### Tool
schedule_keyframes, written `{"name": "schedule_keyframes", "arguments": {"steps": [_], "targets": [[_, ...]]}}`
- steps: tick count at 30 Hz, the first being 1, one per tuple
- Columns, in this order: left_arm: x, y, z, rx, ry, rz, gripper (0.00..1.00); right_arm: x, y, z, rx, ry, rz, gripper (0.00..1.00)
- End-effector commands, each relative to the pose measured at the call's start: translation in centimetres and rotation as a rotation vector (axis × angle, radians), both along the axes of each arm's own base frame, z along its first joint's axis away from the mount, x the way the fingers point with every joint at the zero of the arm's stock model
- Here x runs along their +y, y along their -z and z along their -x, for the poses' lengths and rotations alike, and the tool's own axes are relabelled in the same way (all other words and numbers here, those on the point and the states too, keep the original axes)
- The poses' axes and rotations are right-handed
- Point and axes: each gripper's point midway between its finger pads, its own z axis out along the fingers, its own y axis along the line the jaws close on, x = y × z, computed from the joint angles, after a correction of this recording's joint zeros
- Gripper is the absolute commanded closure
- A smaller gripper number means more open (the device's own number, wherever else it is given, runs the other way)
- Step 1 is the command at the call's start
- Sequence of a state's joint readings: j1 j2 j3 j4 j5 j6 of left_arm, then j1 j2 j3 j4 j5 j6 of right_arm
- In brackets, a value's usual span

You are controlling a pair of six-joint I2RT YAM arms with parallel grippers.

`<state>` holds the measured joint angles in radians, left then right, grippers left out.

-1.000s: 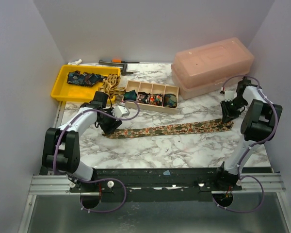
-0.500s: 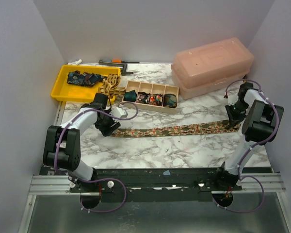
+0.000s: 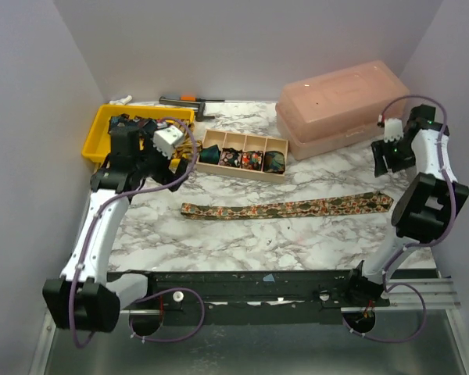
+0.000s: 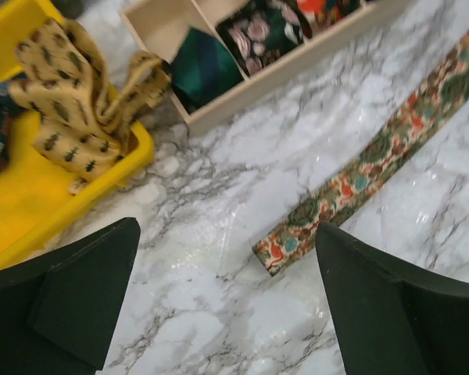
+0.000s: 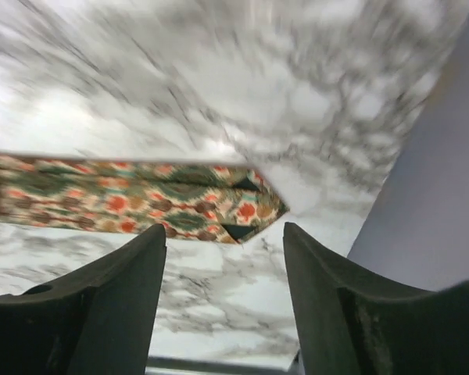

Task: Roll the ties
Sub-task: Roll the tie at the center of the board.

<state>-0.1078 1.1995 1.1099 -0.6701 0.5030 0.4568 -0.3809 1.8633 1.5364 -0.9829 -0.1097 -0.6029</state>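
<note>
Both released: left end effector [image 4: 228, 269], right end effector [image 5: 223, 238] empty; tie [image 3: 285, 208] lies flat across counter [image 3: 297, 238], tip near right edge.

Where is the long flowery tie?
Seen from above, the long red-green patterned tie lies flat on the marble table, in front of the wooden compartment box.

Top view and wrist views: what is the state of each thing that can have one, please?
patterned tie, unrolled, flat on table
tan tie, unrolled, bunched over yellow tray rim
dark blue tie, unrolled, in yellow tray
pink box, lid shut
wooden organiser, holds rolled ties
left gripper, open, empty
right gripper, open, empty
</note>
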Motion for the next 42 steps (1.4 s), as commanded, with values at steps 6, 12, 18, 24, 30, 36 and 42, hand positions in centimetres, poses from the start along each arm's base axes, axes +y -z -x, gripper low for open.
{"name": "schedule_keyframes", "arguments": {"steps": [6,12,18,24,30,36,42], "targets": [[-1.2,-5.1,2.2,-0.006,-0.309,0.504,0.02,9.8,-18.9,-5.1,-0.632,-0.083,-0.47,0.0],[-0.1,3.0,4.0,0.35,-0.491,0.551,0.04,17.0,-17.1,-4.3,-0.369,-0.055,-1.09,0.0],[2.8,8.9,4.0,0.478,-0.668,0.479,0.11,24.1,-10.4,-0.6,-0.212,-0.294,-0.8,0.0],[0.7,8.8,3.2,0.521,-0.367,0.441,0.11,29.0,-5.0,3.2,-0.106,-0.455,-0.67,0.0],[3.2,5.6,1.3,0.291,-0.268,0.328,0.01,35.1,-3.2,3.3,-0.212,-0.749,-0.439,0.0],[6.6,4.9,1.5,0.444,-0.491,0.561,0.02,47.1,-1.3,2.6,-0.261,-0.977,-0.408,0.01],[9.3,5.3,2.2,0.403,-0.643,0.579,0.03,56.0,3.0,5.8,-0.214,-1.143,-0.422,0.04]]}}
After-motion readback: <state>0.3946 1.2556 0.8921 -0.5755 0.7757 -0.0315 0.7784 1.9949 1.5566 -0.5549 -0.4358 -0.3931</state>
